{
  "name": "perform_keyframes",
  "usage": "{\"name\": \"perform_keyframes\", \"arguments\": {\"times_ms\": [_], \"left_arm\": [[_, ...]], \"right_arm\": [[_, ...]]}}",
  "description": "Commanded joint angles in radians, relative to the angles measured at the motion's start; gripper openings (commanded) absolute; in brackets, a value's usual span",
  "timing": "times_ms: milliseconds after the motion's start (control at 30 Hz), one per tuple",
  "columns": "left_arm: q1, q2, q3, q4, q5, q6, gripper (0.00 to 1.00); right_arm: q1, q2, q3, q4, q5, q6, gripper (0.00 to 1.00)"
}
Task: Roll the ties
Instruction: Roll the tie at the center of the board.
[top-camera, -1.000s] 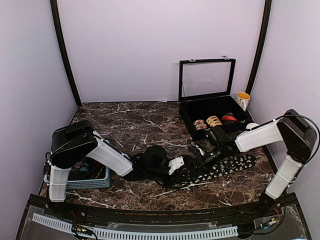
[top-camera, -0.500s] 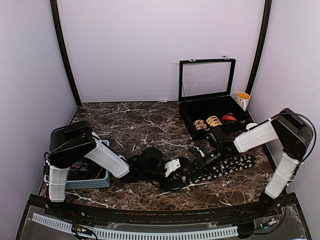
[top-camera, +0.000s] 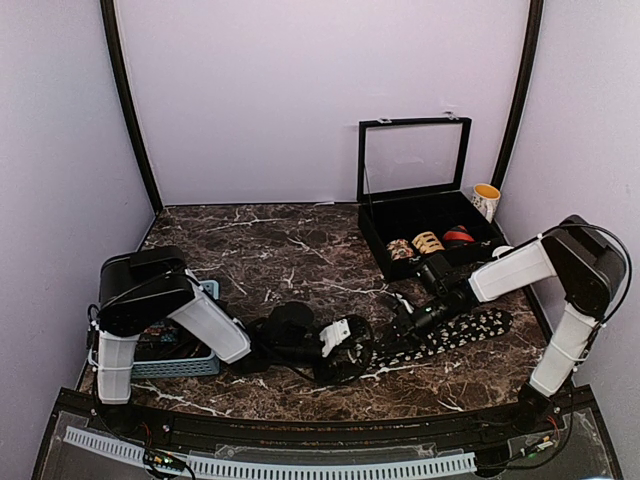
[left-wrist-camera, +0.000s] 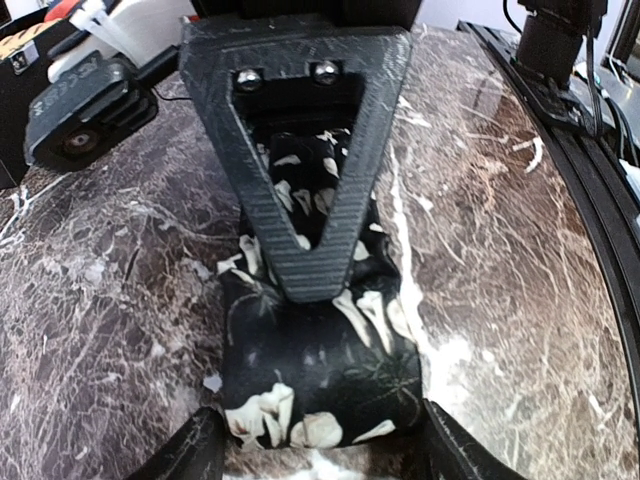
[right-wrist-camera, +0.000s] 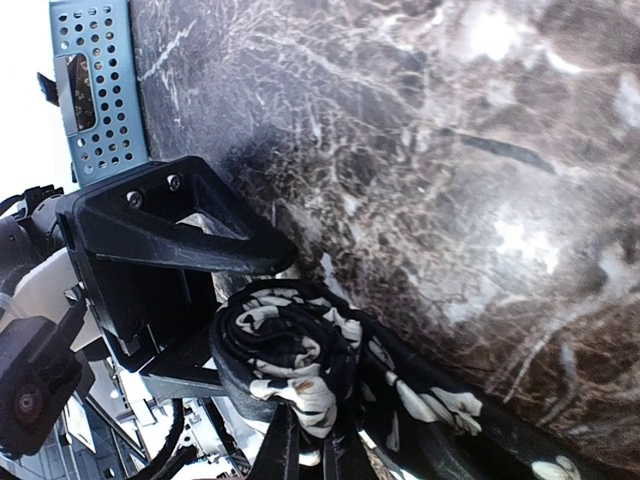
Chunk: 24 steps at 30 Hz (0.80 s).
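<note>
Three coiled ties (top-camera: 428, 242) sit in the black case (top-camera: 366, 232), while the white-printed black tie (left-wrist-camera: 320, 380) lies half-rolled on the marble table (top-camera: 260, 250) between my spread left gripper (left-wrist-camera: 320, 455), my right gripper (right-wrist-camera: 310, 455) pinching it beside the coil, its tail yet unwound.

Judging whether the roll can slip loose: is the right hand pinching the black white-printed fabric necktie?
Yes, the right hand is shut on the black white-printed fabric necktie beside its rolled end.

On table (top-camera: 270, 240): tie (top-camera: 472, 327) centre — basket (top-camera: 182, 368) left — case (top-camera: 373, 240) behind right.

Cloth tie (left-wrist-camera: 320, 380), glossy marbled table (left-wrist-camera: 500, 250)
</note>
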Motion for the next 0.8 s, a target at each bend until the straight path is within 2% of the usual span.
{"name": "perform_keyframes", "arguments": {"times_ms": [0, 267, 467, 767], "left_arm": [[0.006, 0.043, -0.001, 0.055, -0.021, -0.048, 0.66], [0.006, 0.066, 0.007, 0.108, -0.041, -0.047, 0.67], [0.006, 0.007, -0.069, 0.133, -0.060, -0.026, 0.67], [0.005, -0.071, -0.161, 0.133, -0.033, -0.008, 0.67]], "right_arm": [[-0.012, 0.066, -0.056, -0.253, 0.326, -0.030, 0.00], [-0.013, 0.050, -0.057, -0.319, 0.376, -0.057, 0.00], [-0.019, 0.032, -0.062, -0.365, 0.456, -0.058, 0.00], [-0.008, 0.111, -0.014, -0.305, 0.437, -0.030, 0.00]]}}
